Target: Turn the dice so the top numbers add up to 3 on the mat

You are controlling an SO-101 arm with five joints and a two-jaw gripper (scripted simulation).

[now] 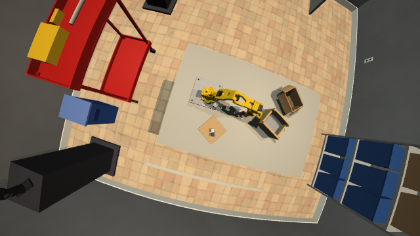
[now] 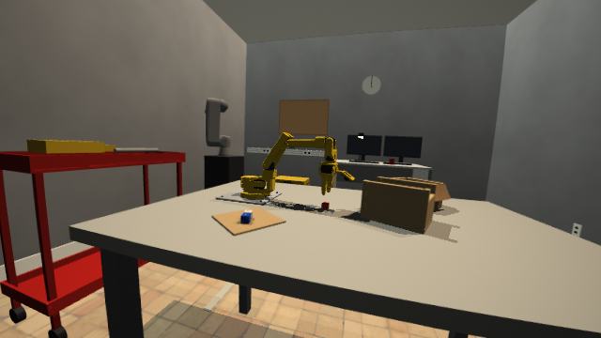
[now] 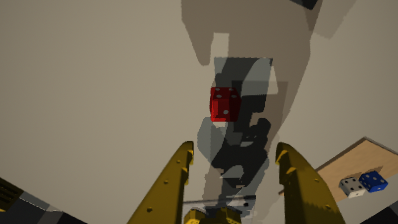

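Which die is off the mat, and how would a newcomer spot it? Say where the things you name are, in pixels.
On the big pale table (image 1: 184, 128) (image 2: 329, 244), look between the yellow arm's base and the open cardboard boxes. The small die (image 1: 243, 112) (image 2: 325, 206) (image 3: 225, 104) there is red, standing alone, while the white and blue dice sit together on the mat.

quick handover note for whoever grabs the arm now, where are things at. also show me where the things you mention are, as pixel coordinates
Gripper (image 2: 339, 184) (image 3: 234, 145): open, holding nothing, above the table near the red die.
Red die (image 1: 243, 113) (image 2: 325, 206) (image 3: 224, 105): on the table, off the mat (image 1: 205, 128) (image 2: 235, 226) (image 3: 361, 150).
White die (image 1: 212, 130) (image 2: 248, 212) (image 3: 352, 187) and blue die (image 1: 212, 134) (image 2: 246, 217) (image 3: 373, 181): side by side on the mat.
Left: get the red die onto the mat, check the tops add to 3, move clear.
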